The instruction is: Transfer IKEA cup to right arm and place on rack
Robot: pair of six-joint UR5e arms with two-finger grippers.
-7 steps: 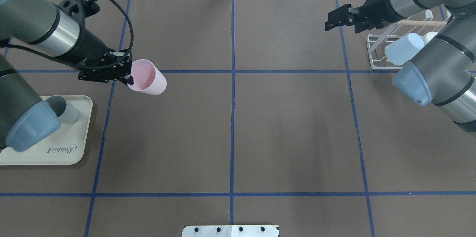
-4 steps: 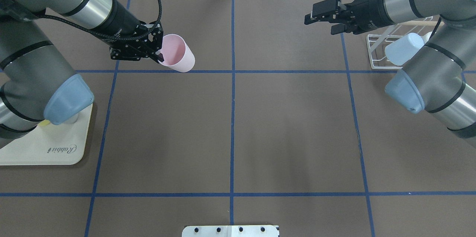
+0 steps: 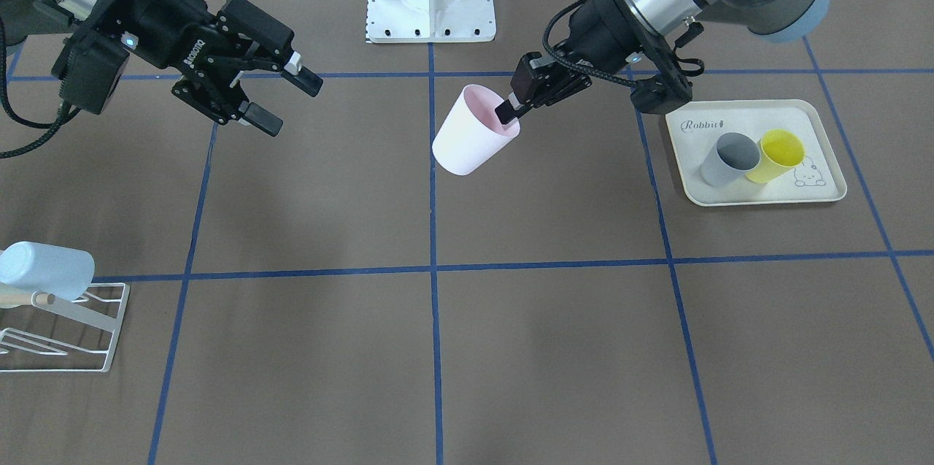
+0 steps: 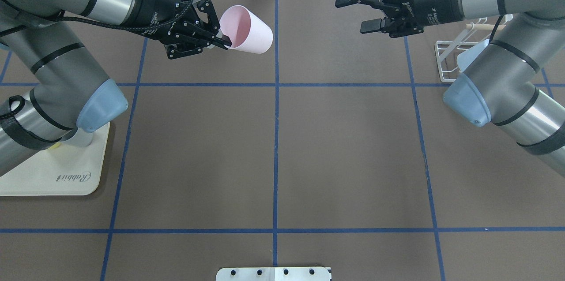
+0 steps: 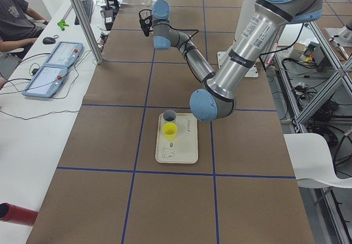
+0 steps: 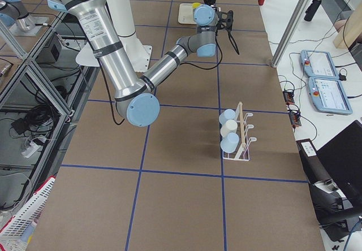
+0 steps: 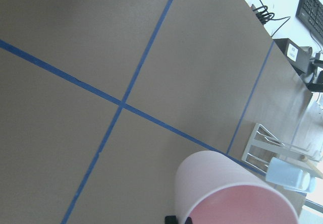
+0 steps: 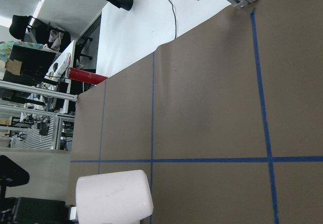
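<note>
My left gripper clamps the rim of a pink cup.
Cup tilted in the air over the middle of the table; my right gripper spread wide, empty.

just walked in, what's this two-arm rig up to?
A hand-over is being set up. The left gripper holds the pink cup by its rim, tilted, above the table near the centre line. The right gripper is open and pointed toward the cup, with a clear gap between them. The rack holds three pale cups. A grey cup and a yellow cup sit on the tray.
</note>
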